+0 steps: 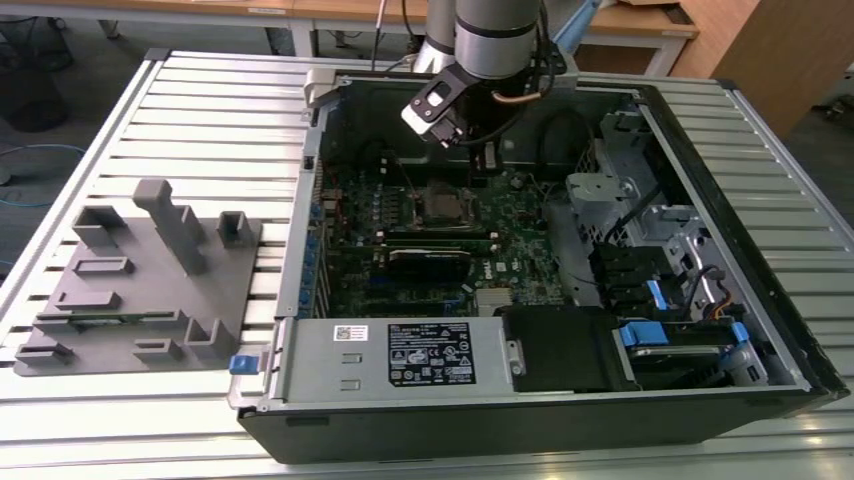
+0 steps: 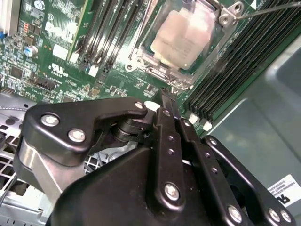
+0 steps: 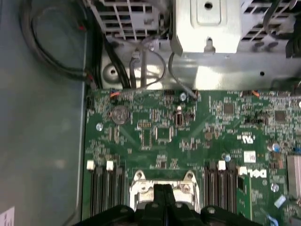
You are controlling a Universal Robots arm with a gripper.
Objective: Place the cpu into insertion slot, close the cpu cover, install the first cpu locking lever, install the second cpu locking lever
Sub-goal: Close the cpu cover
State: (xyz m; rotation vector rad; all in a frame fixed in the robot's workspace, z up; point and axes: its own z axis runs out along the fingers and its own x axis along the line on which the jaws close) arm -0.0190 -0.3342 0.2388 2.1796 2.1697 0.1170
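The cpu [image 2: 184, 35] shows its pale silver-tan top inside the insertion slot [image 1: 441, 206] on the green board. The cpu cover [image 2: 153, 70] lies as a silvery frame around it. A thin locking lever [image 2: 270, 9] sticks out from one corner of the socket; whether it is latched I cannot tell. My gripper [image 2: 168, 98] hangs just above the board beside the socket's edge, its black fingers [image 3: 162, 195] pressed together with nothing between them. In the exterior view the gripper [image 1: 487, 160] is over the board just behind the socket.
The open computer case [image 1: 747, 250] lies on a slatted metal table [image 1: 200, 110]. Long black memory slots [image 2: 235, 61] flank the socket. A power supply box [image 1: 400, 355] fills the case's near side; cables and drive bays [image 1: 667, 290] crowd the exterior view's right. A grey fixture [image 1: 147, 280] sits outside at the left.
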